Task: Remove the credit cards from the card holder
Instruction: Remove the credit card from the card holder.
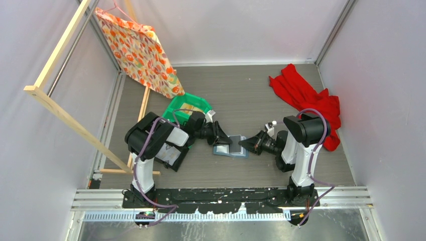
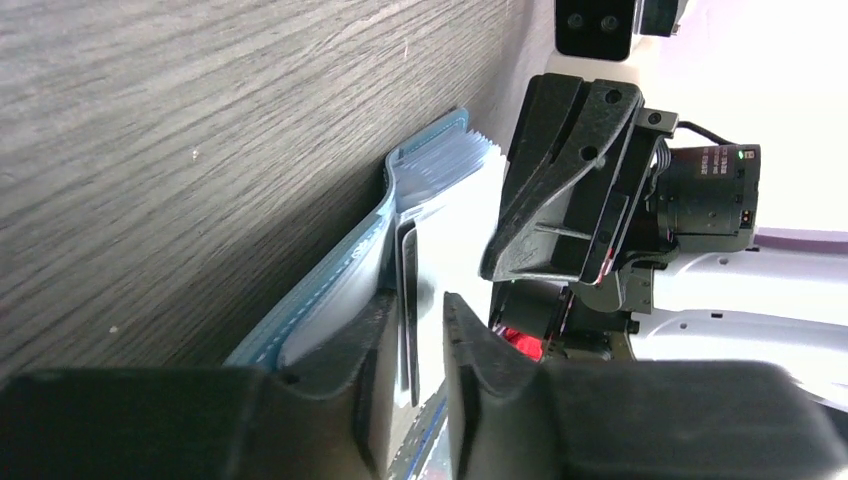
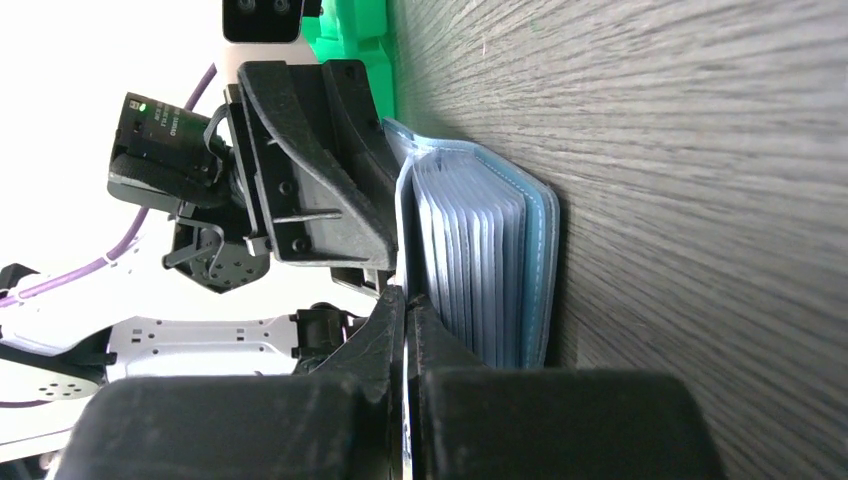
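Nearest, a black base rail (image 1: pixel 221 196) is bolted along the near edge of the tabletop (image 1: pixel 251 95). A strip of bare grey wood-grain surface is left between it and the work.

Just beyond that strip the card holder (image 1: pixel 226 149) is found mid-tabletop, between the two arms, lying open. Its soft blue-teal cover with pale stitching is laid flat against the wood, and a fan of thin clear plastic sleeves (image 3: pixel 470 260) is raised from it.

From the left, the left fingers (image 2: pixel 470 350) are held spread. The thin edge of a dark card (image 2: pixel 408 290) is seen in the gap, close against one finger with room left to the other.

From the right, the right fingers (image 3: pixel 440 340) are pressed together on a thin pale leaf at the holder's open side. Whether that leaf is a sleeve or a card cannot be told.

Both sets of hard black fingers are crowded over the holder, so little room is left there.

Behind the left arm a green plastic bin (image 1: pixel 188 105) is set just beside the wrist. Farther on, open tabletop is left up to the back wall. It is bounded by a crumpled red cloth (image 1: pixel 306 98) at the far right, and at the far left by a wooden frame (image 1: pixel 65 113) with a patterned orange cloth (image 1: pixel 138 52) hung behind it.
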Tool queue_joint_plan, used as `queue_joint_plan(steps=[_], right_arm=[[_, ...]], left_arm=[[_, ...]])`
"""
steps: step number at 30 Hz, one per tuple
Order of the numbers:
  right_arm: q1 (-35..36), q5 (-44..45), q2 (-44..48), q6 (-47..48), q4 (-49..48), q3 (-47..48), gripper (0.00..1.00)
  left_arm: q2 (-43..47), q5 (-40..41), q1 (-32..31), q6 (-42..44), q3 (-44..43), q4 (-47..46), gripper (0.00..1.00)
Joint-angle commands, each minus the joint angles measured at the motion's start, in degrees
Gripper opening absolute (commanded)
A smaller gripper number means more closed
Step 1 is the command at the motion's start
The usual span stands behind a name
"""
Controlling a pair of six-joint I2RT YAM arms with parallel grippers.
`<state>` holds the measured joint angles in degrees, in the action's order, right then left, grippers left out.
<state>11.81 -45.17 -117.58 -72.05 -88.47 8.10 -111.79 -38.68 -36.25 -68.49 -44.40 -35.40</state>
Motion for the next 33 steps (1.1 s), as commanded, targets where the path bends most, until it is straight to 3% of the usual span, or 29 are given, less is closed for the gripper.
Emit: queue_joint_plan(steps=[1, 10, 14, 17, 20, 23, 25, 28, 30, 33], right_arm=[[0.6, 6.9, -6.5, 6.1, 7.6, -2.0, 0.01], [0.5, 7.1, -7.1, 6.0, 7.3, -2.1, 0.01], [0.4, 7.6, -5.1, 5.2, 8.0, -2.7, 0.01], [0.4, 9.6, 0.2, 3.1, 9.3, -4.6, 0.14], [0.4, 12.1, 9.1, 3.4, 16.8, -5.8, 0.26], [0.5, 14.6, 20.8, 5.8, 30.4, -6.1, 0.34], [0.5, 16.8, 33.9, 8.3, 43.1, -5.2, 0.36], [0.5, 22.5, 54.6, 15.6, 72.8, -0.4, 0.38], [0.4, 27.3, 67.3, 20.3, 90.3, 3.8, 0.47], [0.3, 30.7, 76.9, 24.1, 104.7, 7.9, 0.53]], left_arm=[[-2.1, 0.0, 0.3, -5.2, 1.4, -3.1, 0.20], [-1.4, 0.9, 0.4, -8.6, 3.2, -7.9, 0.01], [-0.4, 1.6, 0.3, -8.8, 4.2, -8.3, 0.01], [0.5, 1.6, 0.3, -8.1, 4.4, -7.4, 0.01], [1.5, 1.8, -0.4, -6.9, 3.8, -5.4, 0.01], [2.0, 2.2, -1.8, -6.8, 2.6, -4.0, 0.01], [2.1, 2.5, -2.9, -6.8, 1.5, -3.2, 0.00], [2.6, 3.4, -4.5, -6.8, 0.4, -2.2, 0.01], [2.6, 3.3, -5.3, -6.4, -0.7, -1.2, 0.00], [2.8, 3.9, -6.6, -6.0, -2.3, 0.7, 0.01]])
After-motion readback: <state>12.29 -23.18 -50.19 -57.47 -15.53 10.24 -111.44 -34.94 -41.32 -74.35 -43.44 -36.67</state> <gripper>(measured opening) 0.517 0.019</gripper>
